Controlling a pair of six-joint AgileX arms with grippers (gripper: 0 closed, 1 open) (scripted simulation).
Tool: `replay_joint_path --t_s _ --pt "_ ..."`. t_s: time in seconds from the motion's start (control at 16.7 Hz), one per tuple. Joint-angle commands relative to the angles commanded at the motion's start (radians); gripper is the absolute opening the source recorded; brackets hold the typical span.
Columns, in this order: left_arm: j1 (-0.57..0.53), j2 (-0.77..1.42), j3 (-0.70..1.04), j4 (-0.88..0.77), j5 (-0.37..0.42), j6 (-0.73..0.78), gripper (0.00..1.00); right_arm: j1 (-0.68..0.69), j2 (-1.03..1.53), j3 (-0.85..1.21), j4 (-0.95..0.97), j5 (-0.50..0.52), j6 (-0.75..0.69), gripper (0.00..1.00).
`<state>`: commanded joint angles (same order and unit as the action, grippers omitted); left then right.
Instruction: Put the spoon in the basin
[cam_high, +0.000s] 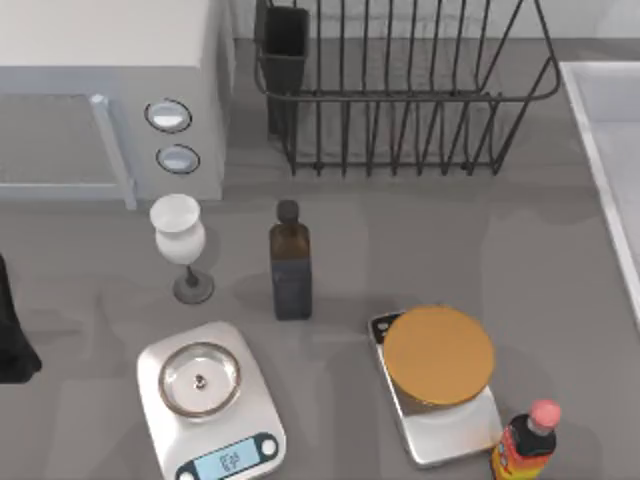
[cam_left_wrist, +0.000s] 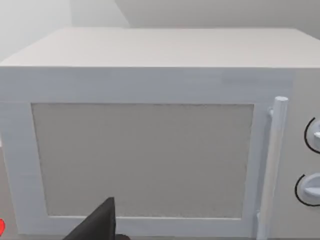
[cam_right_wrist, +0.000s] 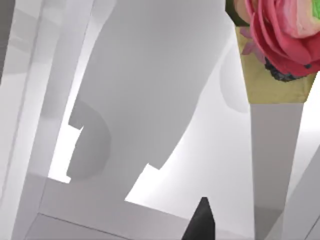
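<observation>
Showing at the worktop's right edge, basin (cam_high: 605, 120); no spoon in it, so whole task judged left. Beside it black wire dish rack (cam_high: 400, 90); nearer, two scales (cam_high: 210, 400), dark bottle (cam_high: 290, 265), goblet (cam_high: 180, 240), microwave (cam_left_wrist: 150, 135). Cannot tell the state of either arm's jaws

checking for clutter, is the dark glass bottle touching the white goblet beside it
Apart. The top view shows bare table between the dark glass bottle and the white goblet.
</observation>
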<state>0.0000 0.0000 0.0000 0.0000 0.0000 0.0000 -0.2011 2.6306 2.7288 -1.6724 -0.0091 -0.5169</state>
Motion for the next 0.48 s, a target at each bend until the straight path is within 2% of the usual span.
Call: replay_joint_path --t_s 0.24,0.48 --pt "0.0 0.0 0.0 0.0 0.0 0.0 1.0 0.043 0.107 0.158 -0.031 0.005 0.049 0.0" --pt "0.0 0.0 0.0 0.0 0.0 0.0 1.0 0.048 0.118 0.174 -0.033 0.006 0.055 0.0"
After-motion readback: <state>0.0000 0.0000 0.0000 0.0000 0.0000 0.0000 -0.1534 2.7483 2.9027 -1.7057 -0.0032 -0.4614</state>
